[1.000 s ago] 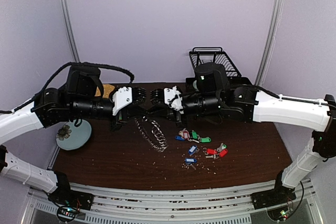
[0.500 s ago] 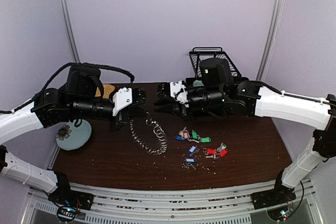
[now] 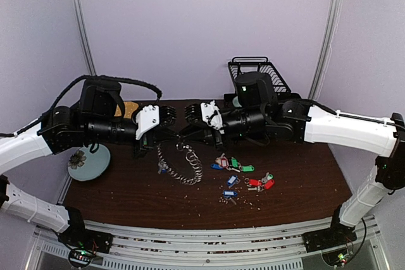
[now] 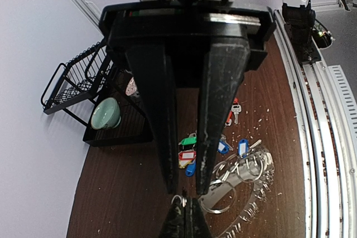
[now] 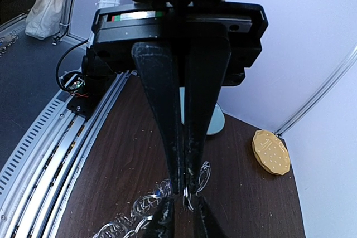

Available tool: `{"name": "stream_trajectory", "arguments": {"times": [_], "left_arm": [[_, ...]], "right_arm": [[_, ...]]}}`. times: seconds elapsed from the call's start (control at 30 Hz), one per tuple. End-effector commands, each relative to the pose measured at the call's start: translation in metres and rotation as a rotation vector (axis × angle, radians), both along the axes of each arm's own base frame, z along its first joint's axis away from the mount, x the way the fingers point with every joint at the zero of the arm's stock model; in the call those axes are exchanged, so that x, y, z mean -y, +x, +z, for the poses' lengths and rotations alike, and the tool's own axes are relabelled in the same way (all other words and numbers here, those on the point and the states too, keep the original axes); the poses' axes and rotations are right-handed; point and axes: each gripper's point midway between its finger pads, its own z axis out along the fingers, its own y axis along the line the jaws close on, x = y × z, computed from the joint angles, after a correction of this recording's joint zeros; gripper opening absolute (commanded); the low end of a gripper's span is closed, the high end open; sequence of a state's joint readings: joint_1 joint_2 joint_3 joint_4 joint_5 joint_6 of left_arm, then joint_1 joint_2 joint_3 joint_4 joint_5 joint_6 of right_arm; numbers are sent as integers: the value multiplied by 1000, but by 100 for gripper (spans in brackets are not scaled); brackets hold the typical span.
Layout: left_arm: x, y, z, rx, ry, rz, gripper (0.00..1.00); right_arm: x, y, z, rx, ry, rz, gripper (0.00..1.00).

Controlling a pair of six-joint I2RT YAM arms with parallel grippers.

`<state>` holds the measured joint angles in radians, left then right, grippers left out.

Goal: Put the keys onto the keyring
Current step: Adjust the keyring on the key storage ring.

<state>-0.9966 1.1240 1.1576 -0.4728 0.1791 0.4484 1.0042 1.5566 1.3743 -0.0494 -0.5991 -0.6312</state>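
The keyring is a chain of silver split rings. Its top hangs from my left gripper and the rest trails on the dark table. In the left wrist view my left gripper shows a narrow gap between its fingers, with one small ring at the tips. My right gripper meets it tip to tip, fingers nearly together on that same ring. The keys lie loose to the right with red, green and blue tags. Two more clusters lie nearer the front.
A black wire rack holding a green bowl stands at the back right. A pale blue plate sits at the left edge and a yellow disc behind it. Pale crumbs dot the table around the keys.
Half a second ago my right gripper had lifted back from the left one. It has now come back down to the left fingertips. The hanging chain has shifted a little; the left arm stayed still.
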Motion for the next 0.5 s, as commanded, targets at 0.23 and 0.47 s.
{"name": "stream_trajectory", "arguments": {"times": [0.23,0.47], "left_arm": [[6,-3,28,58,-82,-33,0],[6,-2,32,52,-113,-21,0]], "right_arm": [[-8,8,10,21,24,-42,4],[-4,9,16,-44,75,-72,0]]}}
